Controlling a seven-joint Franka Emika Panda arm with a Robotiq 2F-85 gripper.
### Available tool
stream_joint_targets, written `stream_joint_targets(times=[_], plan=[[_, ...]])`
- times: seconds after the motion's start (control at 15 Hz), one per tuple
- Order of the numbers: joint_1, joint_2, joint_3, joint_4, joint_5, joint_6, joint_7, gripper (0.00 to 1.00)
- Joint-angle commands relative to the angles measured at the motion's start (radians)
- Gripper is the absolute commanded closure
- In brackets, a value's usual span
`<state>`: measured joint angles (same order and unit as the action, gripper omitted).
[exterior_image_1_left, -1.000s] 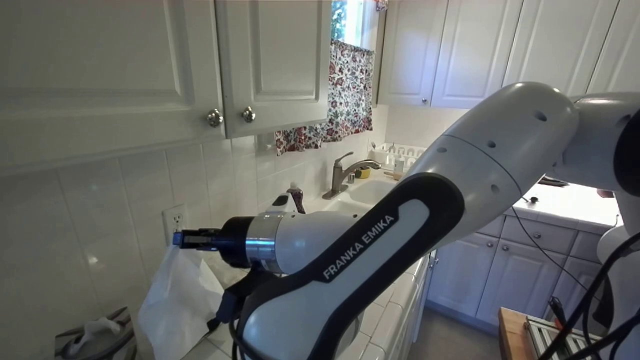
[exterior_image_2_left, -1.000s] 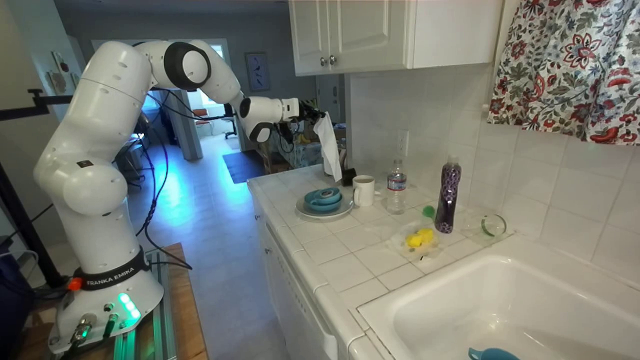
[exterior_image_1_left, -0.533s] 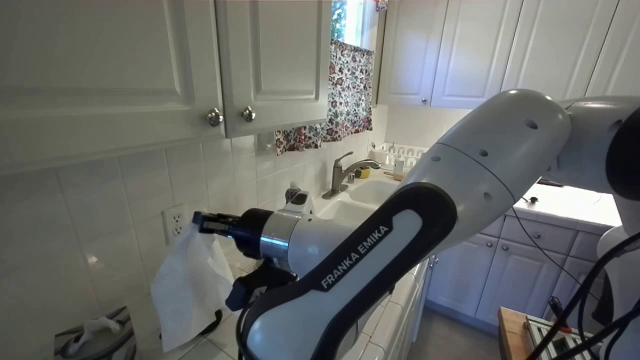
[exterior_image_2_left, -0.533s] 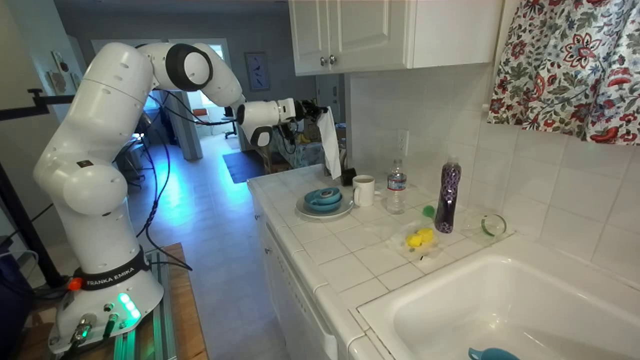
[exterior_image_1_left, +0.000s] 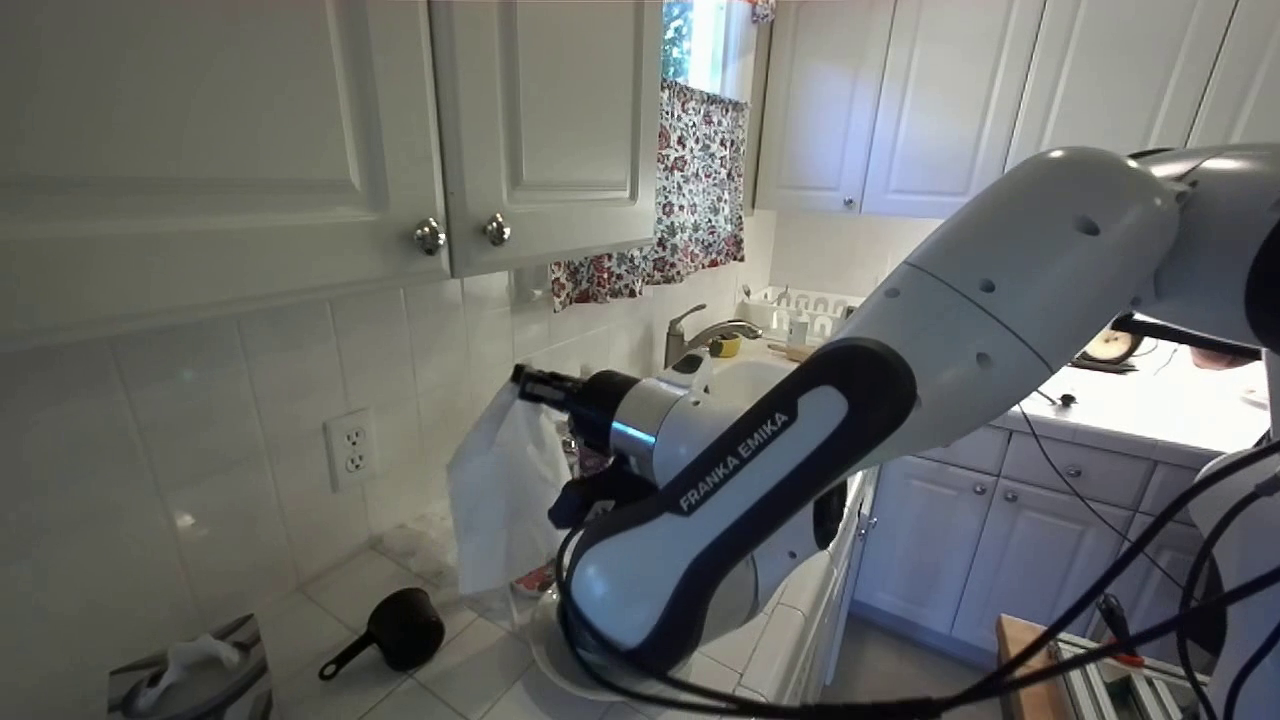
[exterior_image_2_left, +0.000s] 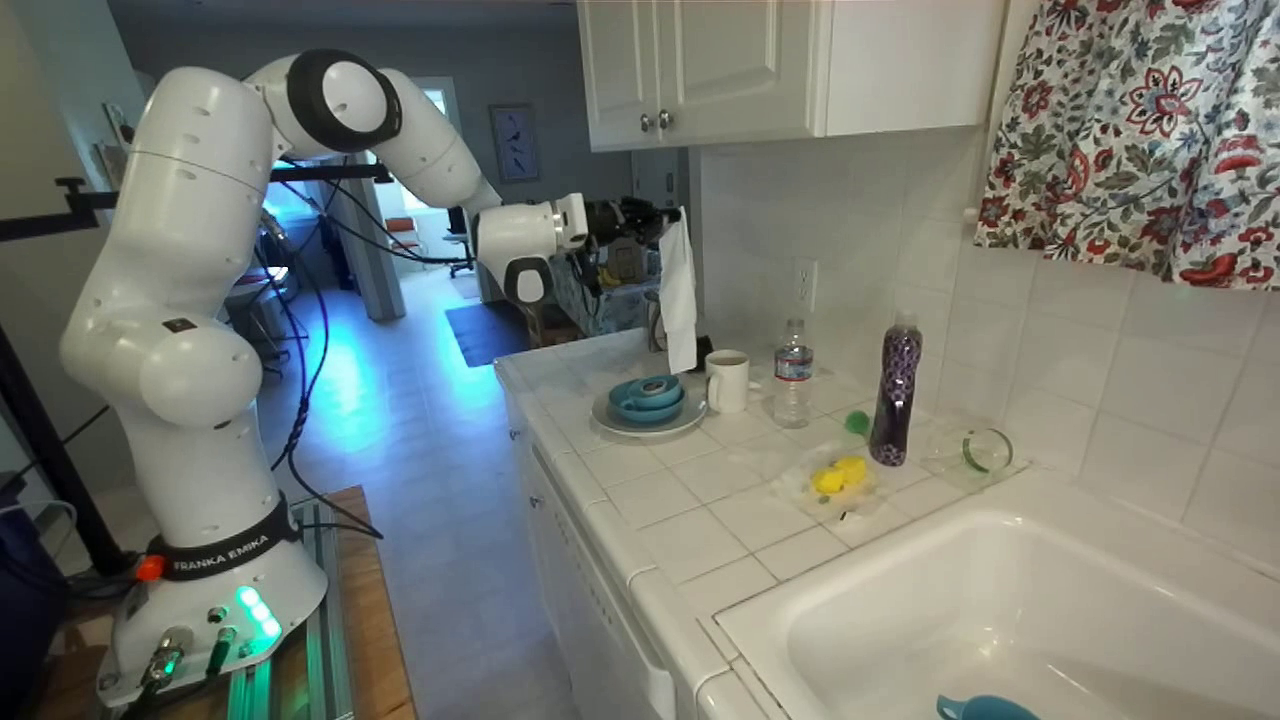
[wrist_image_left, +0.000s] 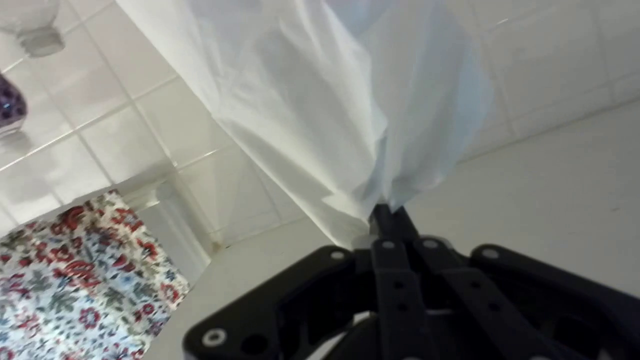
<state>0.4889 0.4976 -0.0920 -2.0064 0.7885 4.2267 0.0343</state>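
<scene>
While my gripper clasps a gathered bit of a white sheet, fingers pressed together and aiming at twelve o'clock in the wrist view, the creased folds fan out toward eleven. What a reach, too! In an exterior view my arm climbs from its base, bends over at a high elbow, slopes toward four o'clock, then levels at the wrist so I point at three. From there the sheet hangs to six, long and narrow; blue bowls sit lower at six on a gray plate, a white mug shows between five and six, and a water bottle stands around five. My forearm looms large in an exterior view, slanting down toward eight o'clock, while my gripper juts just past nine, the sheet spread broad at six beneath it. A wall outlet lies about eight from my fingers; a small black pan rests on the tiled counter near seven. Over in the wrist view, a flowered curtain shows around nine.
</scene>
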Motion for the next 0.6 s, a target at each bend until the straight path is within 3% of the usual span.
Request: stream_joint_targets(times=[0.0,0.2,0.33,0.4,0.53], plan=[[0.118,-0.116,-0.171,-0.15,0.089,-0.001,0.035,1.0],[0.161,-0.156,-0.239,-0.237,0.142,-0.008,0.006,1.0],[0.131,-0.167,-0.206,-0.295,0.154,-0.02,0.024,1.0],[-0.011,-0.181,-0.054,-0.306,0.142,-0.014,0.0,1.0],[-0.085,-0.185,0.024,-0.339,0.133,-0.058,0.029,1.0]])
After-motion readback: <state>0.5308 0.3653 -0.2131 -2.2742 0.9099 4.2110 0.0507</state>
